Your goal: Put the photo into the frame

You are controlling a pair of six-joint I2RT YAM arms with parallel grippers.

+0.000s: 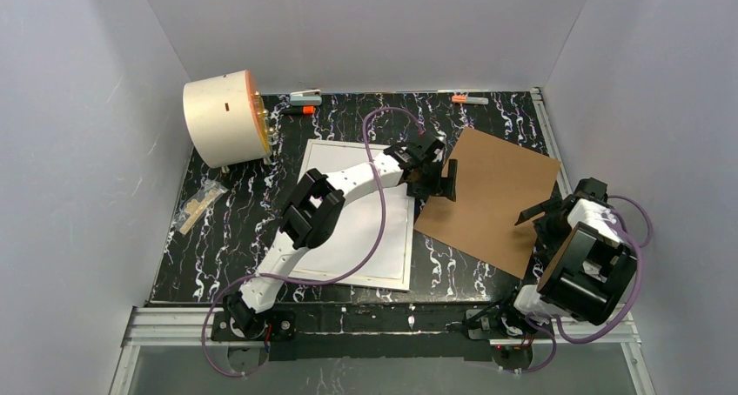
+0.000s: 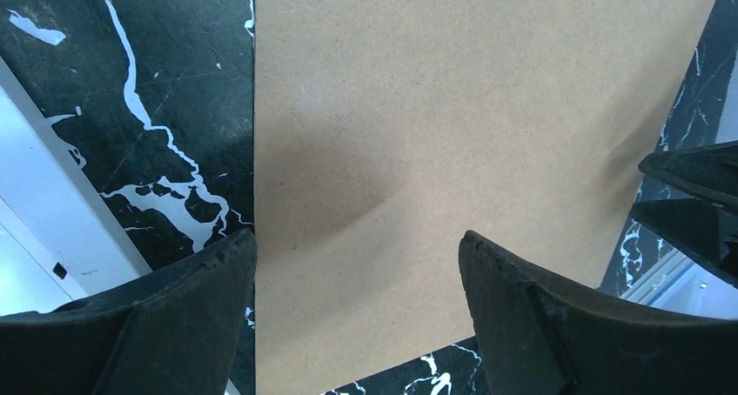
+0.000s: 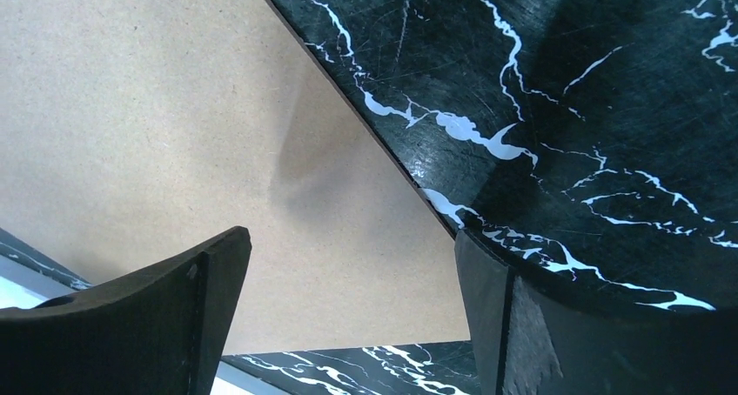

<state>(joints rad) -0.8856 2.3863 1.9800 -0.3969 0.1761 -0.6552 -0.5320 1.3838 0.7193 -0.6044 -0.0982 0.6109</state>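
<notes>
The frame [image 1: 393,254] is a large white rectangle with a thin raised edge. It lies flat on the black marbled tabletop [image 1: 218,238], left of centre, long sides running near to far and turned slightly clockwise, its middle partly hidden.

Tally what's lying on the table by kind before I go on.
white frame: 1
brown board: 1
markers: 3
cream drum: 1
small clear bag: 1
Total: 7
No photo is in view.
</notes>
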